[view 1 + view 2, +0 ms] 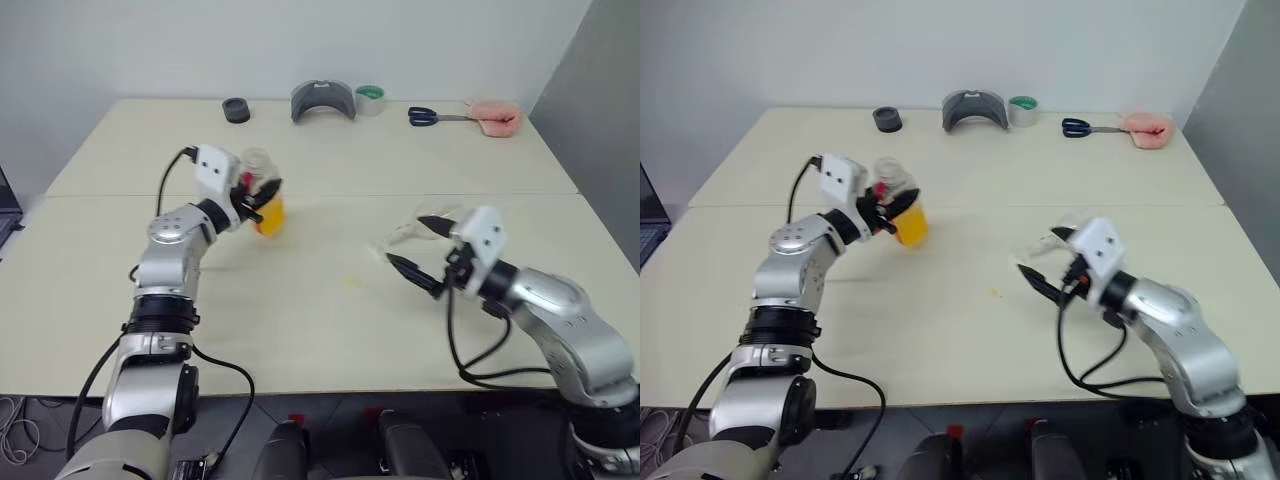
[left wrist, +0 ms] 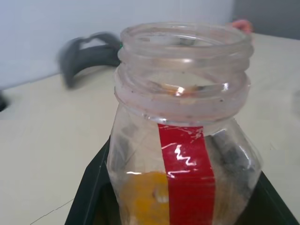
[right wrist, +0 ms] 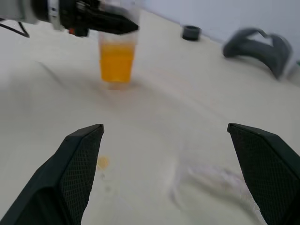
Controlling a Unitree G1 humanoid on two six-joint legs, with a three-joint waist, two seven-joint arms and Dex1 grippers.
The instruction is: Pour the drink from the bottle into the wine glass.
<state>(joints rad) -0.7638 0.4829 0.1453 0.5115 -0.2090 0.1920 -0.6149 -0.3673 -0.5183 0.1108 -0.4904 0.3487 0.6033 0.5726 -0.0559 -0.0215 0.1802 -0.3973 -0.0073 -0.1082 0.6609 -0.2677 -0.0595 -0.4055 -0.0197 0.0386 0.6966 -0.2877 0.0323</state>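
Where the left gripper (image 1: 262,196) reaches over the pale surface (image 1: 330,300), its jaws pinch the bottle (image 1: 262,200) around the body, holding it roughly upright, left of centre. Bottle: clear plastic, wide threaded neck, no cap on, mouth open; a red label strip runs down its side. Contents: the drink (image 1: 270,217), orange-yellow and translucent, filling only the lower part; upper part and neck hold no liquid. Whether the bottle's base rests on the surface or stands just above it cannot be told. Wine glass (image 1: 405,237): clear, colourless, a faint blurred shape lying low on the surface right of centre, just beside the right gripper (image 1: 421,248); its contents cannot be made out. Right gripper: jaws spread wide, gripping nothing, pointing toward the bottle, well apart from it. One small orange-yellow spot (image 1: 352,282) lies on the surface between bottle and glass. Along the far edge: a small black round item (image 1: 236,110), a grey curved object (image 1: 323,101), a roll of tape (image 1: 370,99), scissors (image 1: 432,117), a pink item (image 1: 496,117).
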